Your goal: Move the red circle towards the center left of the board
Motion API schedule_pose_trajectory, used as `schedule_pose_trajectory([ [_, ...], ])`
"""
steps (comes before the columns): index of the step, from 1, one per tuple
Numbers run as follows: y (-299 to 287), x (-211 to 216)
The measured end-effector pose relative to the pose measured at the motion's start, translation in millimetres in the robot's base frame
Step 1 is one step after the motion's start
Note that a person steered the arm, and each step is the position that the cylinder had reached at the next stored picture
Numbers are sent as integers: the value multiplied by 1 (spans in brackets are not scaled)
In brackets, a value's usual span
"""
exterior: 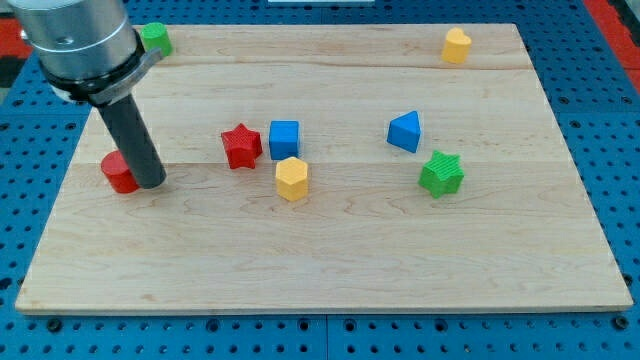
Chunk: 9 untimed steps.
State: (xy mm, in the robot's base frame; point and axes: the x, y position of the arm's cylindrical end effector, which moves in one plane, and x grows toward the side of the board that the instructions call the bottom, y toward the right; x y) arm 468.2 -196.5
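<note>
My tip [152,183] touches the view's-right side of the red circle [119,173], which already sits by the table's [330,260] left edge about mid-height, well left of the red star [241,146], so I judge the task nearly finished, with no hand fitted.

two red blocks [120,173] [241,146]; two blue [284,138] [405,131]; two yellow [292,179] [456,46]; seemingly two green [155,39] [441,173]

This looks like a robotics lab bench. A pale wooden table [330,250] lies on a blue perforated mounting plate [600,60] with regular rows of holes, and a grey machine arm [80,40] carrying a dark rod stands over small toy-like coloured blocks.
</note>
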Motion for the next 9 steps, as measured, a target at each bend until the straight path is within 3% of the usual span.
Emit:
schedule_pose_trajectory([
  [2,-14,43],
  [6,-34,-25],
  [8,-34,-40],
  [9,-31,-25],
])
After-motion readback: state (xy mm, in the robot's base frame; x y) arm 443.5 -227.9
